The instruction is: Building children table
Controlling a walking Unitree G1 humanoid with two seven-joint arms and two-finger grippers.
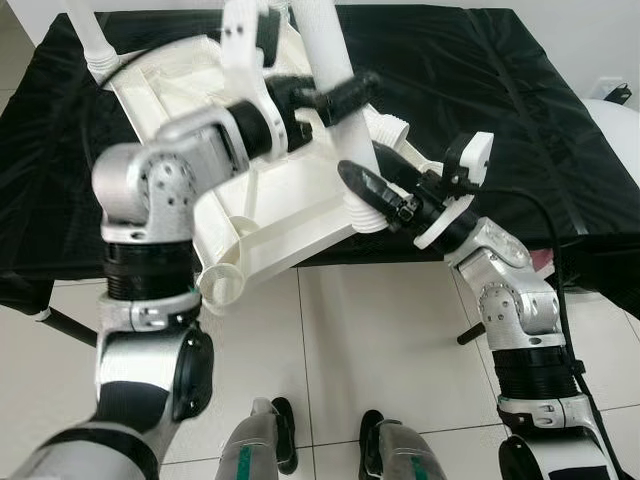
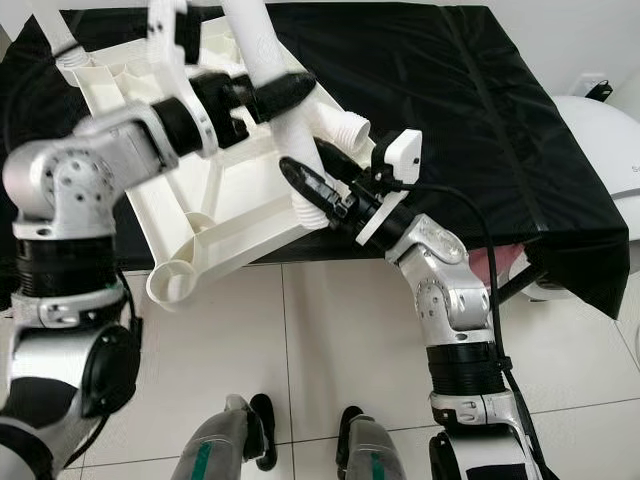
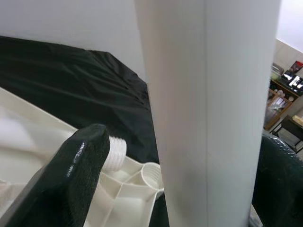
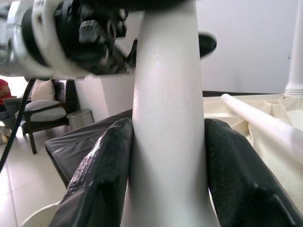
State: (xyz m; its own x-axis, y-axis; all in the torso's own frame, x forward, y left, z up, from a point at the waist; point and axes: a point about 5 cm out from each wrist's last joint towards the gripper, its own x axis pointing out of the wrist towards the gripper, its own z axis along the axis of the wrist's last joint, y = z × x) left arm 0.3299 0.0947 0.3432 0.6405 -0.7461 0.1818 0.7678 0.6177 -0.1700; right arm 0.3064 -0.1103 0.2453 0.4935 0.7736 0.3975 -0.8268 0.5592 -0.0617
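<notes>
The white plastic table top (image 1: 270, 220) lies upside down on the black-covered table (image 1: 480, 90), its near corner hanging over the edge. A white leg tube (image 1: 330, 50) is held tilted above its near-right part. My right gripper (image 1: 375, 185) is shut on the leg (image 4: 168, 118) low down, one finger (image 4: 97, 175) pressed on each side. Higher up, my left gripper (image 1: 340, 95) straddles the leg (image 3: 213, 113). One of its fingers (image 3: 279, 184) touches the tube, and the other finger (image 3: 71, 175) stands off with a gap, so it is open.
Another white leg (image 1: 90, 35) stands at the table top's far left corner. A threaded stub (image 2: 345, 125) sits just behind my right gripper. A round white object (image 2: 610, 140) stands at the right, beyond the cloth. My feet are on the tiled floor (image 1: 380, 340) below.
</notes>
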